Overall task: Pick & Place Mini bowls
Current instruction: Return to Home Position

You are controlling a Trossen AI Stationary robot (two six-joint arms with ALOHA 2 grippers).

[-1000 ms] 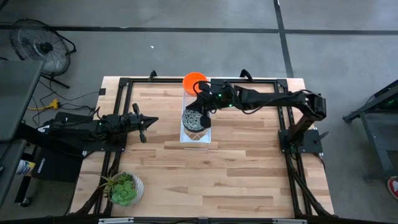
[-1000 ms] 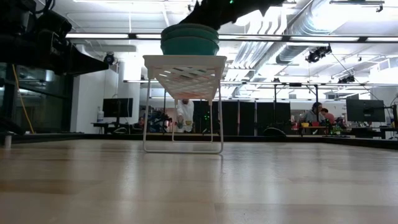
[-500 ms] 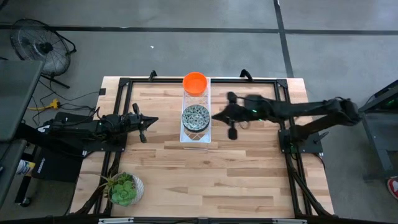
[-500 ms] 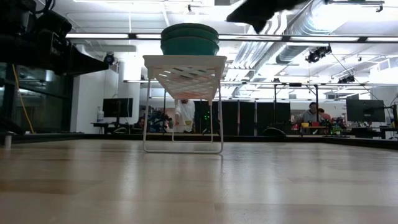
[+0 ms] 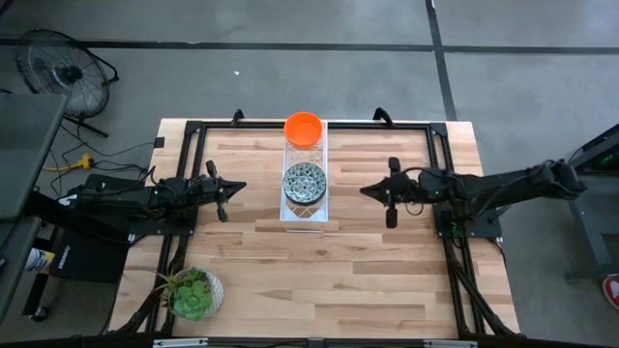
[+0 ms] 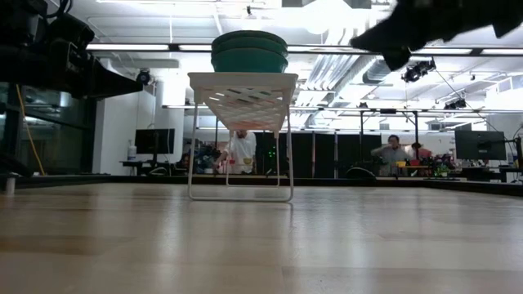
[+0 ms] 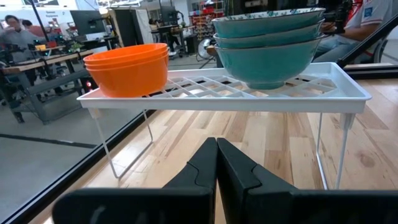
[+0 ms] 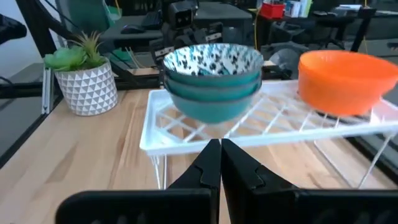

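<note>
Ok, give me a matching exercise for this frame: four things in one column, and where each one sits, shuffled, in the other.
1. orange bowl stack
2. blue-white patterned bowl stack
3. potted plant
4. right gripper

A. corner of the table at the high view's bottom left
B. over the table, right of the white wire shelf, shut
C. shelf end toward the high view's top
D. shelf's lower half in the high view

Pairs: 1-C, 2-D, 3-A, 4-B

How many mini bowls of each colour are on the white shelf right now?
Orange bowls: 3, nested in one stack.
Blue-white patterned bowls: 3, nested in one stack.
Total: 6, all on the white shelf.
</note>
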